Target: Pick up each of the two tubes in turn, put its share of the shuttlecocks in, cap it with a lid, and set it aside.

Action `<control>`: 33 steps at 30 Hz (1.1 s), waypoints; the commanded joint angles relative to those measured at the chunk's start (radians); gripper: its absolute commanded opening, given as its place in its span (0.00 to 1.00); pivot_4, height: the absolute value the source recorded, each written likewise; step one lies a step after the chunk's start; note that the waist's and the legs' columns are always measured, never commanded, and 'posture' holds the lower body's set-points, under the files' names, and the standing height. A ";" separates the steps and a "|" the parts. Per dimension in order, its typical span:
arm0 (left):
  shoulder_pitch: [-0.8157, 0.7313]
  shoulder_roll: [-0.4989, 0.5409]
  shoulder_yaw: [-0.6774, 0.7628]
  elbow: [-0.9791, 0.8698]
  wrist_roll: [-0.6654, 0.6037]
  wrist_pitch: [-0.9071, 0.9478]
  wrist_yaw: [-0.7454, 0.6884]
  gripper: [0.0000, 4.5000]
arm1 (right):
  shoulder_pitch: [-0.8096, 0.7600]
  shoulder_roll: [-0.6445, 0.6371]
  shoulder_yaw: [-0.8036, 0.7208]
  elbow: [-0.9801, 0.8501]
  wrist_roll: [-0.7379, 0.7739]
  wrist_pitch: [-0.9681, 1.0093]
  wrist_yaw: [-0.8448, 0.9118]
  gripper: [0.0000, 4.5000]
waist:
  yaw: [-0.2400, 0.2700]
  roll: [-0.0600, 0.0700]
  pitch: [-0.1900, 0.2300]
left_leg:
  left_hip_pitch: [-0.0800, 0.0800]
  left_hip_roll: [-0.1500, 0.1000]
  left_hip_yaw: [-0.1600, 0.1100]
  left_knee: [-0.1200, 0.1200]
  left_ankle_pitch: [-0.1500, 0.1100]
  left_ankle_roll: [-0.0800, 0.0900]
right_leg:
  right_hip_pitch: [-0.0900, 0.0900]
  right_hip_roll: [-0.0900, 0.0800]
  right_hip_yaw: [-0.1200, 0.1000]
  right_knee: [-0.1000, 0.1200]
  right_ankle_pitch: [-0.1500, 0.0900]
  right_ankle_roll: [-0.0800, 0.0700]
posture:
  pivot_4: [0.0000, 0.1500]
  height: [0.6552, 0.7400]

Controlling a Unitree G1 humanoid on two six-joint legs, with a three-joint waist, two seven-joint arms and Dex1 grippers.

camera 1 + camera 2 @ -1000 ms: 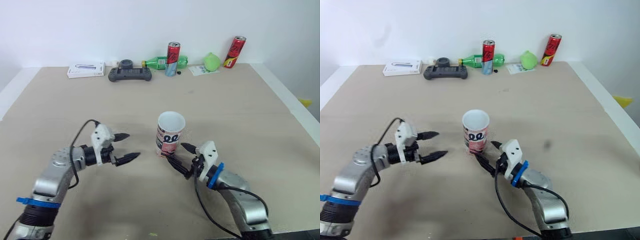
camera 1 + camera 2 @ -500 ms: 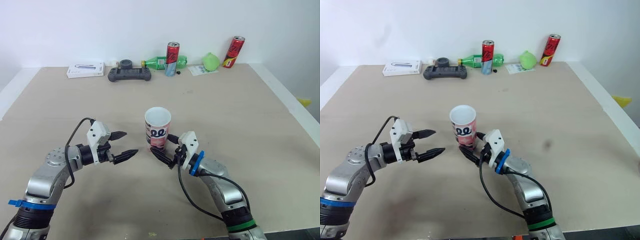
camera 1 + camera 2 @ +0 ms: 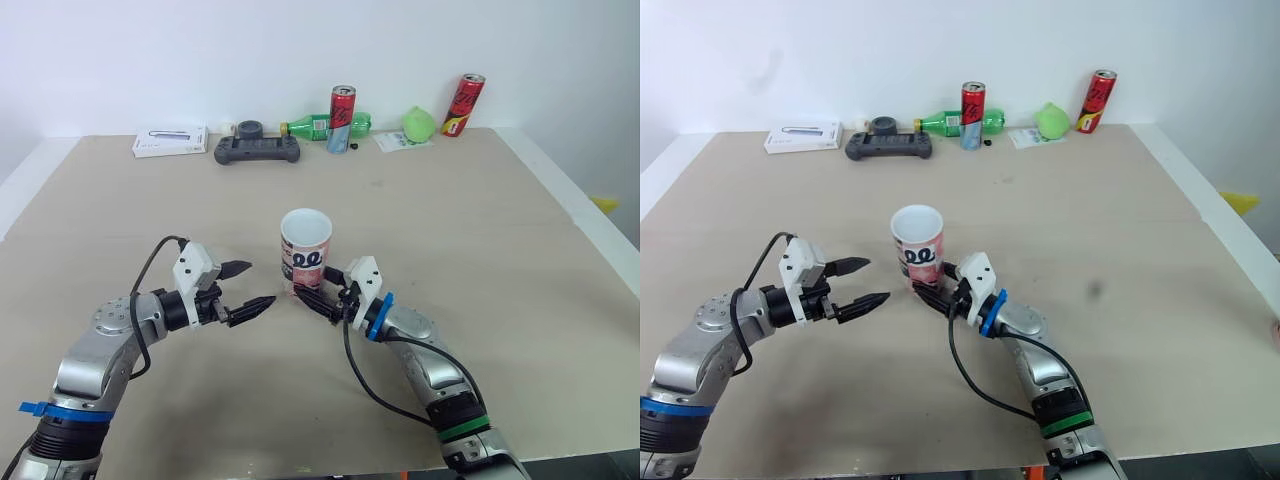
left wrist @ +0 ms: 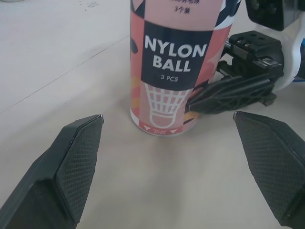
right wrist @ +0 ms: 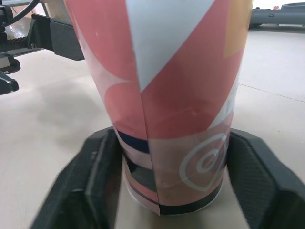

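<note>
- On the tube (image 4: 169,71), seen from the left wrist, we read "NYLON BALL" in large white capitals on a dark panel — and under it, smaller, "3 PCS".
- Below those words we see a white line drawing of a shuttlecock.
- Above the panel runs a line of small print, cut by the picture's edge; we cannot read it whole.
- From the head views the tube shows dark rounded marks that may be "00" — we cannot be sure.
- The red can (image 3: 342,105), the leaning red can (image 3: 462,104) and the white box (image 3: 170,141) at the counter's far edge carry print too small for us to read.
</note>
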 commanded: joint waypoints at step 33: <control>-0.632 -0.477 -0.303 0.488 0.132 -0.263 -0.248 1.00 | -0.054 -0.300 -0.898 0.388 0.025 -0.156 -0.870 0.67 | -0.007 0.004 0.000 | -0.001 -0.012 0.006 0.000 0.003 0.007 | 0.001 0.007 0.026 0.001 0.003 0.005 | 1.00 0.97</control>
